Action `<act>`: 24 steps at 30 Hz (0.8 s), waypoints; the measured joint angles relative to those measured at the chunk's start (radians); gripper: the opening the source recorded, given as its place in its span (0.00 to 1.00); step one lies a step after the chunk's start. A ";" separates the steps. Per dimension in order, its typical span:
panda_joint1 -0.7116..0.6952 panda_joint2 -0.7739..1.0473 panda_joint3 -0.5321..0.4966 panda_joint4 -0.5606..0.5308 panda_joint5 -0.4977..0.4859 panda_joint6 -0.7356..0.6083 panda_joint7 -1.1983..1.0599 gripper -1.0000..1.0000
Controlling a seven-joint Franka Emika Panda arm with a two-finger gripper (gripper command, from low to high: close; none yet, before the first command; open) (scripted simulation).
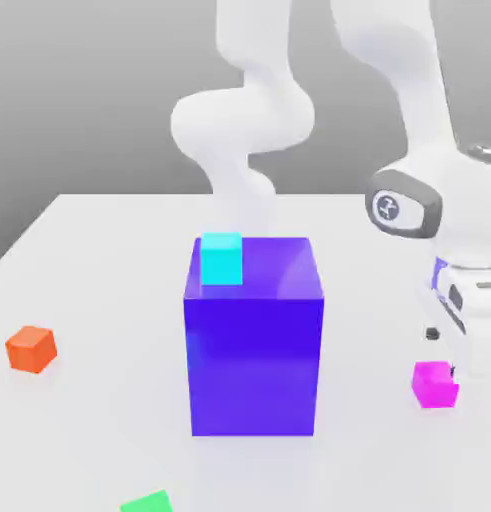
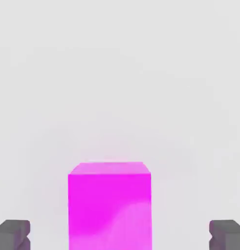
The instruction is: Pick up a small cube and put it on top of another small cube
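At the bottom edge of the exterior view a green cube (image 1: 147, 502) is cut off by the frame, so just its top shows. Above it, in the lower middle, stands the big blue-violet block (image 1: 253, 345) on the white worktop (image 1: 89, 260), with a cyan cube (image 1: 221, 258) on its top face near the front left corner. An orange cube (image 1: 31, 349) lies at the left edge. At lower right the small magenta cube (image 1: 433, 384) rests on the worktop, the gripper (image 1: 444, 362) right over it; one dark fingertip seems to overlap the cube's right edge. In the hand view the fingers (image 2: 12, 234) are spread wide, released, on either side of the small magenta cube (image 2: 110, 205) with clear gaps. The arm's upper links leave the frame at the top.
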State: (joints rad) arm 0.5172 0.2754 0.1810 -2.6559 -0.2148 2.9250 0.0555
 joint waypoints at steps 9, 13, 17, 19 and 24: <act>0.050 0.068 -0.058 0.014 -0.035 0.053 0.026 0.00; -0.007 -0.054 0.020 -0.013 0.053 -0.041 -0.040 0.00; -0.061 -0.125 0.001 0.011 0.139 -0.137 -0.039 0.00; -0.103 -0.114 -0.050 0.055 0.167 -0.172 0.014 0.00; -0.210 -0.076 -0.184 0.168 0.228 -0.251 0.154 0.00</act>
State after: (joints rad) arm 0.3076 0.1992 -0.0028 -2.4881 0.0132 2.6739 0.2094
